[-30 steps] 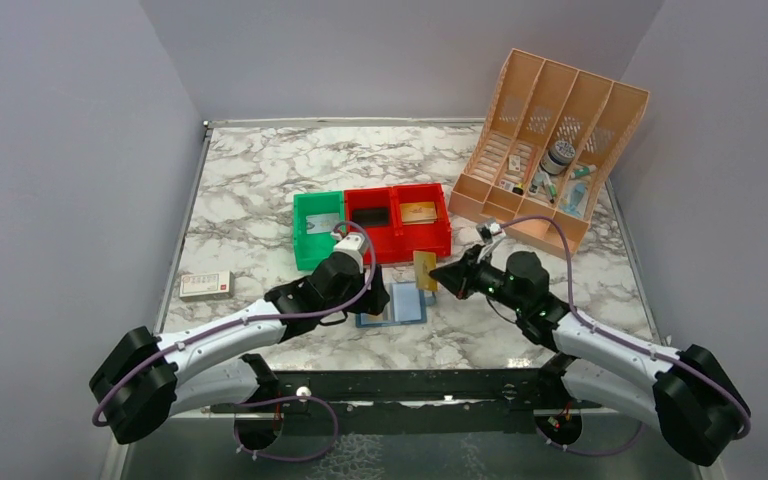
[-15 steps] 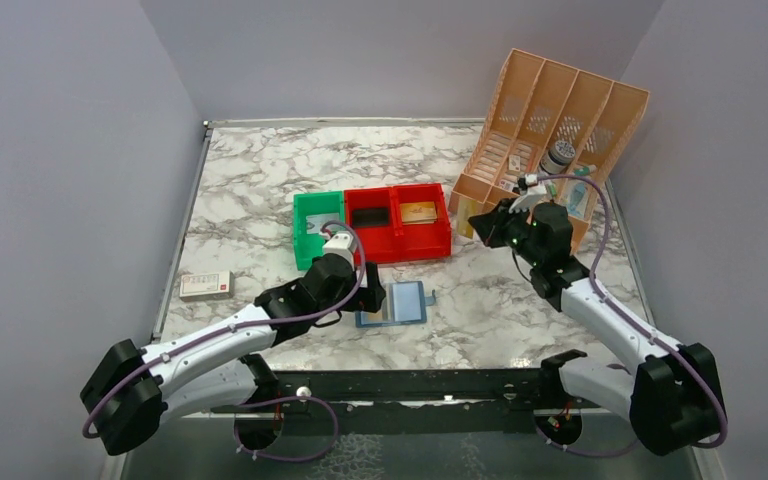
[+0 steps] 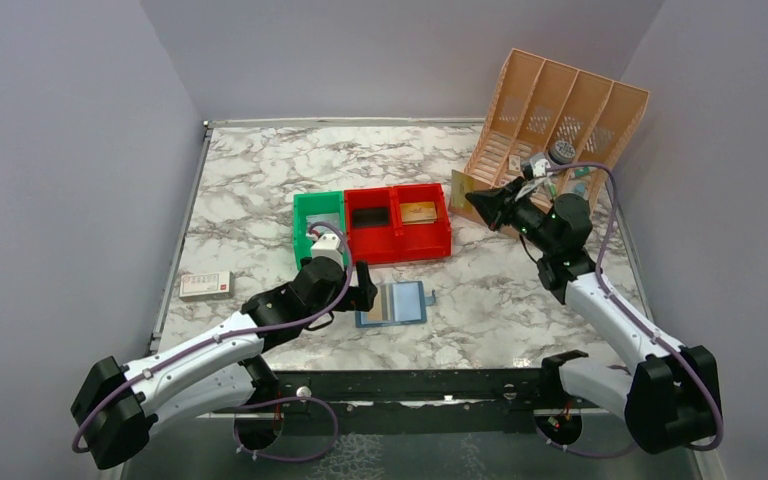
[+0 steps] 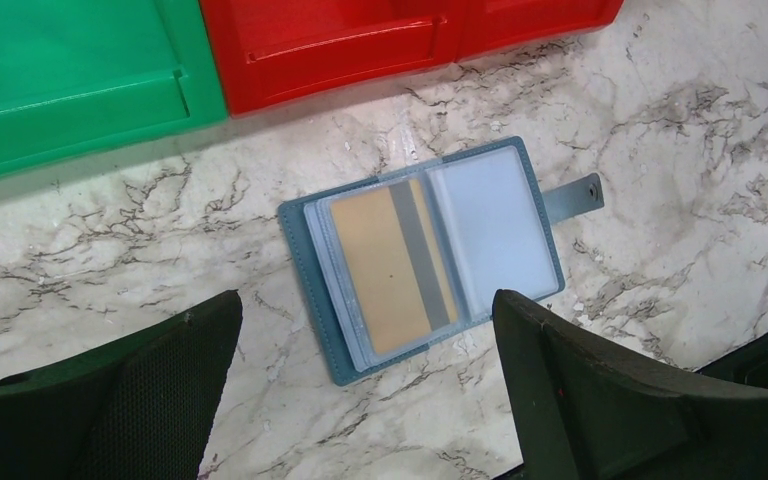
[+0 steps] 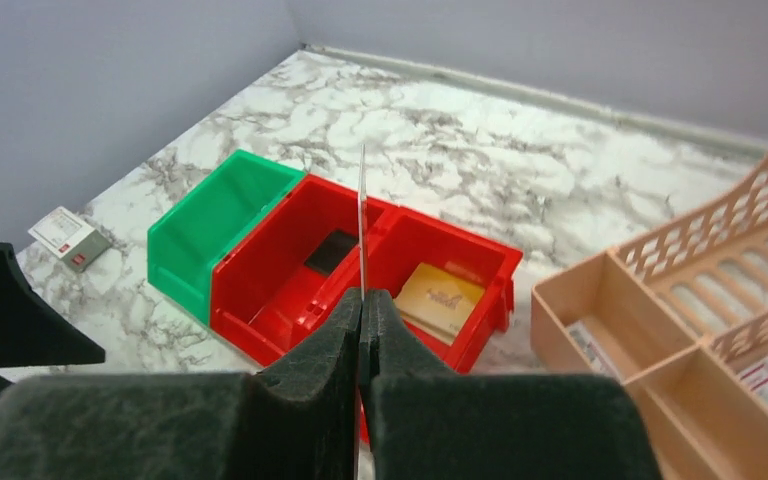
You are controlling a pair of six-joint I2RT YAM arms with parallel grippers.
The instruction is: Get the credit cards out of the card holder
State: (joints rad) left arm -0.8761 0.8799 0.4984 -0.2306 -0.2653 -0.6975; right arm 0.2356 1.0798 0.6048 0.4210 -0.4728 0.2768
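Note:
The blue card holder (image 3: 393,303) lies open on the marble between the arms. Its left sleeve holds a tan-gold credit card (image 4: 385,270) with a grey stripe; the right sleeve looks empty. My left gripper (image 3: 360,285) hovers just left of the card holder (image 4: 535,235), open, its fingers (image 4: 160,400) spread wide on either side. My right gripper (image 3: 482,203) is raised near the peach organiser, shut on a second tan-gold credit card (image 3: 459,186). In the right wrist view that card (image 5: 362,220) stands edge-on above the closed pads (image 5: 335,330).
Two joined red bins (image 3: 400,246) and a green bin (image 3: 300,215) sit behind the card holder; a tan flat item (image 3: 419,212) lies in the right red bin. A peach slotted organiser (image 3: 520,90) with small items stands back right. A white-and-red box (image 3: 206,285) lies left.
My right gripper has lifted the tan-gold card from beside the card holder and carried it back and right, toward the organiser. My left gripper has opened wide and drawn back a little.

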